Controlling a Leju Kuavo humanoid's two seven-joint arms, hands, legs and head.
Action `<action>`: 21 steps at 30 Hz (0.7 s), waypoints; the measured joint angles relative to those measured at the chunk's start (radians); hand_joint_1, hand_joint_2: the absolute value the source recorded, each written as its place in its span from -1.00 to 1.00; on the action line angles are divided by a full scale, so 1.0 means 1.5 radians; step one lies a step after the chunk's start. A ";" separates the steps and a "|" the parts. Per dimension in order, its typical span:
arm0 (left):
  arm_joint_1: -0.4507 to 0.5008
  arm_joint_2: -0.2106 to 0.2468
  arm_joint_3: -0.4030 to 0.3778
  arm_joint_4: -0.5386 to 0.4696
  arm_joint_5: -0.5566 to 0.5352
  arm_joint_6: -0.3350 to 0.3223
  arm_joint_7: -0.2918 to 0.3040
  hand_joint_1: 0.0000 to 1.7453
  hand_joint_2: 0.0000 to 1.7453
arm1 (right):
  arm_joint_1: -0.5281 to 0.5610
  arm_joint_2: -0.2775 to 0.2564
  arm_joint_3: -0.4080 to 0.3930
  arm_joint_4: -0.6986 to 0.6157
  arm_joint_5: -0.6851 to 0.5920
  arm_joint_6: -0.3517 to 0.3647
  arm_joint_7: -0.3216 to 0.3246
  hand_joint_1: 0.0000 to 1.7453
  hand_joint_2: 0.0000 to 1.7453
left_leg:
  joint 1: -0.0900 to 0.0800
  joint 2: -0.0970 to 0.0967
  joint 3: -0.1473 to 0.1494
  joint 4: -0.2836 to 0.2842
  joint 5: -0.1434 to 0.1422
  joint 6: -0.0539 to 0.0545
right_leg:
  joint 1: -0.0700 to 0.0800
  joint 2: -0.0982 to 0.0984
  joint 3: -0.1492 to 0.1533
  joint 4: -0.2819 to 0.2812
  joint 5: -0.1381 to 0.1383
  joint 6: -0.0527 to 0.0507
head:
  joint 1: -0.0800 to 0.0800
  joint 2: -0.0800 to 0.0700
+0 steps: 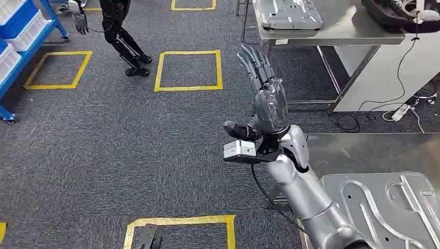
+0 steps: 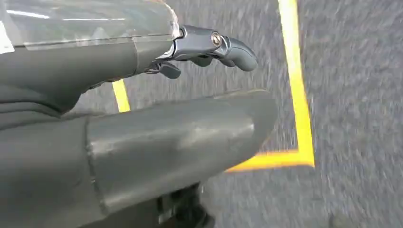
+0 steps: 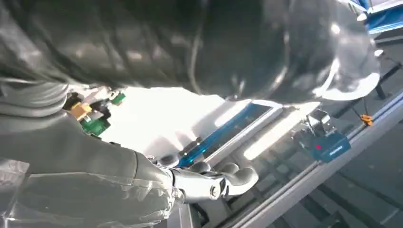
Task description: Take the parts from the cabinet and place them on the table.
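Observation:
My right hand is raised over the grey carpet with its fingers stretched forward and nothing in it. The silver right arm comes up from the lower right. Beside that arm a pressed silver metal part lies flat on the near table. A similar metal part lies on the far steel table. The blue cabinet with white bins stands at the far left. In the left wrist view my left hand hangs over the carpet, fingers apart and empty. The right wrist view shows my right hand empty too.
Yellow tape squares mark the carpet ahead, at the left and by my feet. Another robot's black legs stand at the top left. A black object sits on the far table. Cables and a power strip lie by its white base.

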 joint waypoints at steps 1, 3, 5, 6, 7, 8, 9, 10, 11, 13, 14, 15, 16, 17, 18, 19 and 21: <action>0.007 0.012 0.001 0.000 0.001 -0.026 -0.004 -1.00 -1.00 | -0.003 0.000 0.000 0.000 -0.001 0.002 -0.001 -1.00 -1.00 | -0.001 0.001 -0.002 0.002 -0.003 -0.004 | -0.008 -0.006 0.004 -0.008 0.003 -0.005 | 0.000 0.000; 0.021 0.031 0.001 0.000 0.000 -0.045 -0.008 -1.00 -1.00 | -0.007 0.000 0.000 0.001 -0.003 0.003 -0.001 -1.00 -1.00 | -0.003 0.061 -0.023 0.057 -0.038 -0.008 | -0.003 -0.021 0.011 -0.012 0.003 -0.012 | -0.001 0.000; 0.023 0.042 0.001 0.000 -0.005 -0.048 -0.008 -1.00 -1.00 | -0.004 -0.002 0.000 0.001 -0.005 0.003 0.001 -1.00 -1.00 | -0.001 0.076 -0.074 0.158 -0.082 -0.013 | 0.000 -0.040 0.011 -0.010 0.001 -0.016 | -0.001 0.000; 0.024 0.045 0.001 0.000 -0.006 -0.047 -0.007 -1.00 -1.00 | -0.002 -0.002 0.000 0.002 -0.006 0.002 0.000 -1.00 -1.00 | -0.001 0.077 -0.091 0.191 -0.092 -0.015 | 0.000 -0.049 0.011 -0.009 -0.001 -0.017 | -0.001 0.000; 0.023 0.048 0.001 0.000 -0.007 -0.046 -0.007 -1.00 -1.00 | 0.000 -0.003 0.000 0.003 -0.007 0.002 0.000 -1.00 -1.00 | -0.001 0.078 -0.095 0.195 -0.084 -0.016 | 0.001 -0.058 0.012 -0.008 -0.003 -0.017 | -0.001 0.000; 0.025 0.050 0.001 0.000 -0.008 -0.046 -0.006 -1.00 -1.00 | 0.001 -0.003 0.000 0.004 -0.007 0.002 0.000 -1.00 -1.00 | 0.000 0.080 -0.084 0.175 -0.068 -0.016 | 0.000 -0.066 0.013 -0.007 -0.004 -0.017 | -0.001 0.000; 0.028 0.054 0.001 0.000 -0.009 -0.046 -0.005 -1.00 -1.00 | 0.003 -0.003 0.000 0.004 -0.007 0.000 0.000 -1.00 -1.00 | 0.001 0.086 -0.052 0.117 -0.035 -0.016 | 0.000 -0.075 0.014 -0.006 -0.007 -0.016 | -0.001 0.000; 0.032 0.058 0.001 0.000 -0.009 -0.046 -0.003 -1.00 -1.00 | 0.003 -0.003 0.000 0.004 -0.007 -0.001 0.001 -1.00 -1.00 | 0.001 0.098 -0.019 0.058 -0.009 -0.014 | 0.000 -0.081 0.016 -0.004 -0.010 -0.014 | -0.001 0.000; 0.035 0.059 0.001 0.000 -0.009 -0.047 -0.002 -1.00 -1.00 | 0.003 -0.003 0.000 0.004 -0.007 -0.003 0.001 -1.00 -1.00 | -0.003 0.127 0.002 0.012 -0.010 -0.013 | 0.002 -0.086 0.017 -0.002 -0.013 -0.010 | -0.001 0.000; 0.036 0.061 0.001 0.000 -0.010 -0.049 -0.002 -1.00 -1.00 | 0.005 -0.003 0.000 0.004 -0.007 -0.005 0.001 -1.00 -1.00 | -0.009 0.119 0.003 0.008 -0.010 0.000 | 0.008 -0.095 0.016 -0.002 -0.014 -0.006 | 0.000 0.000; 0.037 0.062 0.001 0.000 -0.010 -0.050 -0.002 -1.00 -1.00 | 0.007 -0.003 0.000 0.004 -0.006 -0.005 0.001 -1.00 -1.00 | -0.010 0.114 0.002 0.008 -0.009 0.002 | 0.008 -0.101 0.018 -0.003 -0.015 -0.004 | 0.000 0.000; 0.039 0.063 0.001 0.000 -0.011 -0.052 -0.003 -1.00 -1.00 | 0.008 -0.003 0.000 0.004 -0.006 -0.005 0.001 -1.00 -1.00 | -0.011 0.106 0.001 0.007 -0.009 0.005 | 0.008 -0.107 0.020 -0.005 -0.015 -0.001 | 0.000 0.000; 0.040 0.063 0.001 0.000 -0.013 -0.054 -0.003 -1.00 -1.00 | 0.008 -0.003 0.000 0.004 -0.006 -0.005 0.000 -1.00 -1.00 | -0.007 0.100 0.006 0.001 -0.006 0.011 | 0.009 -0.110 0.021 -0.005 -0.018 0.004 | 0.000 0.000; 0.044 0.063 0.000 0.000 -0.015 -0.058 -0.003 -1.00 -1.00 | 0.009 -0.003 0.000 0.005 -0.006 -0.006 0.001 -1.00 -1.00 | -0.005 0.095 0.008 -0.004 -0.003 0.014 | 0.003 -0.081 0.020 0.008 -0.029 0.008 | 0.000 0.000; 0.045 0.065 0.000 0.000 -0.018 -0.061 -0.001 -1.00 -1.00 | 0.009 -0.003 0.000 0.005 -0.007 -0.007 0.000 -1.00 -1.00 | -0.004 0.091 0.008 -0.005 -0.002 0.019 | 0.003 -0.057 0.004 0.040 -0.052 0.009 | 0.000 0.000; 0.045 0.065 -0.001 0.000 -0.021 -0.062 0.002 -1.00 -1.00 | 0.011 -0.005 0.000 0.005 -0.007 -0.007 -0.001 -1.00 -1.00 | -0.004 0.087 0.007 -0.005 -0.001 0.023 | 0.003 -0.045 -0.021 0.091 -0.079 0.009 | 0.000 0.000; 0.045 0.065 -0.004 0.000 -0.027 -0.065 0.006 -1.00 -1.00 | 0.026 -0.010 0.000 0.006 -0.008 -0.009 0.000 -1.00 -1.00 | -0.004 0.069 0.007 -0.005 -0.001 0.024 | 0.003 -0.038 -0.067 0.183 -0.112 0.010 | 0.000 0.000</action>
